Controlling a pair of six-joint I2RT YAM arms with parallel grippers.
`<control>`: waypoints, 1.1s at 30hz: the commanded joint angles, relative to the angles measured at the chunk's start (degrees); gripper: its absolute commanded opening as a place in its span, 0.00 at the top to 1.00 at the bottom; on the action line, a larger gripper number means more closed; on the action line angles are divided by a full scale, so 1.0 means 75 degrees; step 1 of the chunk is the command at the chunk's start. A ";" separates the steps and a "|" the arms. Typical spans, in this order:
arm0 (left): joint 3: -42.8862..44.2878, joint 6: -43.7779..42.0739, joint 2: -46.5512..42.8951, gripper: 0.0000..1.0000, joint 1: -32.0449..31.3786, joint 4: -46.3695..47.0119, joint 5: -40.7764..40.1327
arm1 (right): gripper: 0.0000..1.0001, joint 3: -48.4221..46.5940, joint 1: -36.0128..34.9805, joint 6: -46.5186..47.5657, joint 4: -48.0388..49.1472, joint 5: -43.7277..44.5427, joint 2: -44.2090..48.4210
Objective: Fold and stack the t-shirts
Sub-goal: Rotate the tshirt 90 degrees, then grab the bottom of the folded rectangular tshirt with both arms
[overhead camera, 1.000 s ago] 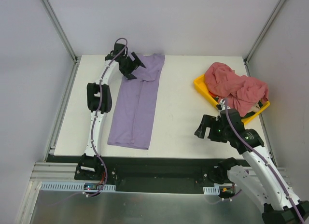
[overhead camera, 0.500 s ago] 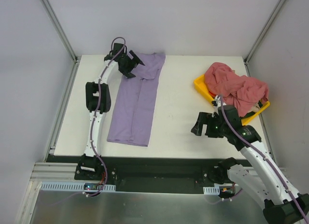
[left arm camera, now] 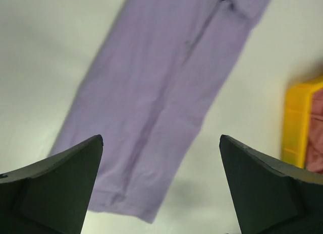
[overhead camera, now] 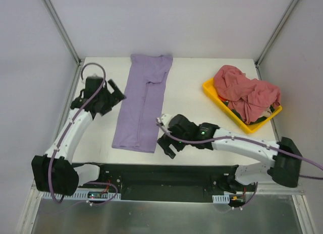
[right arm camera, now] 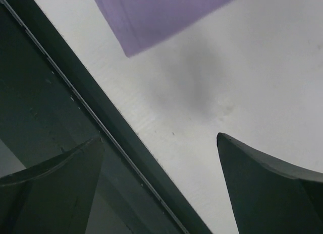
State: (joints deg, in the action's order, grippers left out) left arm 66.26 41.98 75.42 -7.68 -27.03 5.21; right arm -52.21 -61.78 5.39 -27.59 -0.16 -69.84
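Top external view: we see the lavender t-shirt (overhead camera: 144, 105) lying flat as a long narrow strip on the white table (overhead camera: 186, 93), left of centre. Its long axis runs from near edge to far edge, the far end leaning slightly right. Our left gripper (overhead camera: 117, 93) hovers just left of it, jaws spread, empty. Our right gripper (overhead camera: 167, 147), likewise spread and empty, sits by its near right corner. The pink-red t-shirts (overhead camera: 247, 93) lie heaped in the yellow tray (overhead camera: 213, 92) at right.

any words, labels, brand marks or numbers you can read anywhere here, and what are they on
No text can be read in any view.
Lavender t-shirt: plain, no print or tag showing.
Pink-red t-shirts: crumpled, no print showing.
Yellow tray: no label showing.
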 commanded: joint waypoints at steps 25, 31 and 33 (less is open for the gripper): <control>-0.5600 0.0766 -0.1853 0.38 0.0192 0.0064 -0.1293 | 0.48 -0.2310 -0.0974 0.1872 0.1452 -0.0271 -0.5113; -0.5530 0.0743 -0.1548 0.78 0.0192 0.0088 -0.1105 | 0.80 -0.1911 -0.1254 0.1614 0.1464 0.0311 -0.4903; -0.5600 0.0755 -0.1641 0.92 0.0192 0.0088 -0.1012 | 0.84 -0.1631 -0.1383 0.1474 0.1558 0.0490 -0.4611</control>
State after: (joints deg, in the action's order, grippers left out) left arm 27.31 47.27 62.13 -6.63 -24.49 -4.34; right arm -68.14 -69.69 18.68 -15.51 0.36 -107.37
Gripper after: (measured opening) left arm 0.184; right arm 0.190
